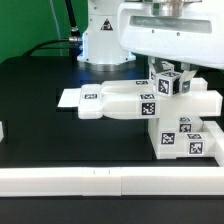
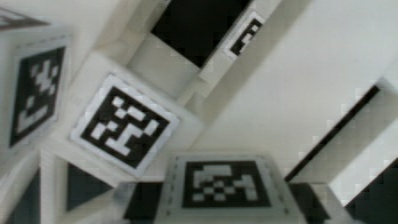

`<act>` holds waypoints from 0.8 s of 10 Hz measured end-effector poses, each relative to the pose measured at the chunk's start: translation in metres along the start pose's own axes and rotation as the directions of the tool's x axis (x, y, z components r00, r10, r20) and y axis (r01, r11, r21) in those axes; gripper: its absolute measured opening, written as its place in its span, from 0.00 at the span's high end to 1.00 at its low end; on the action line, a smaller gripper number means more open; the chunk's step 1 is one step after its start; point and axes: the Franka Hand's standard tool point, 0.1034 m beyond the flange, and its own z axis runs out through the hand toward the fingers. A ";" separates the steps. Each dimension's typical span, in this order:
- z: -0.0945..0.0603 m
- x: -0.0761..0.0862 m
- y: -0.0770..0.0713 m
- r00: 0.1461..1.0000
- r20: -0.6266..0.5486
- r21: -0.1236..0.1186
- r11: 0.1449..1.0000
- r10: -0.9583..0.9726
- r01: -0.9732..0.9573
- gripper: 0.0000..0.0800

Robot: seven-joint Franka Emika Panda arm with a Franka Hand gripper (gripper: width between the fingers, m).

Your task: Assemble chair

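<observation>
The chair parts are chunky white pieces with black-and-white tags. A blocky seat piece lies on the black table, with a flat arm reaching toward the exterior view's left. More tagged blocks sit stacked under its right end. My gripper hangs over the right end, shut on a small tagged white chair part that rests on or just above the stack. In the wrist view this part fills the space between my fingers, with tagged faces of the assembly beyond. The contact under it is hidden.
A long white border rail runs along the table's near edge. The marker board lies flat left of the seat piece. The robot's white base stands at the back. A small white piece shows at the left edge.
</observation>
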 end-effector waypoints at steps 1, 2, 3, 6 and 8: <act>0.000 0.000 0.000 0.995 0.001 0.001 0.995 0.096 -0.096 0.66; 0.000 0.000 0.000 0.987 0.005 0.007 0.987 0.160 -0.160 0.66; 0.000 0.000 -0.001 0.961 0.012 0.017 0.961 0.275 -0.275 0.66; 0.001 0.001 -0.001 0.865 0.042 0.023 0.865 0.501 -0.502 0.66; 0.001 0.002 -0.002 0.763 0.058 0.020 0.763 0.644 -0.646 0.66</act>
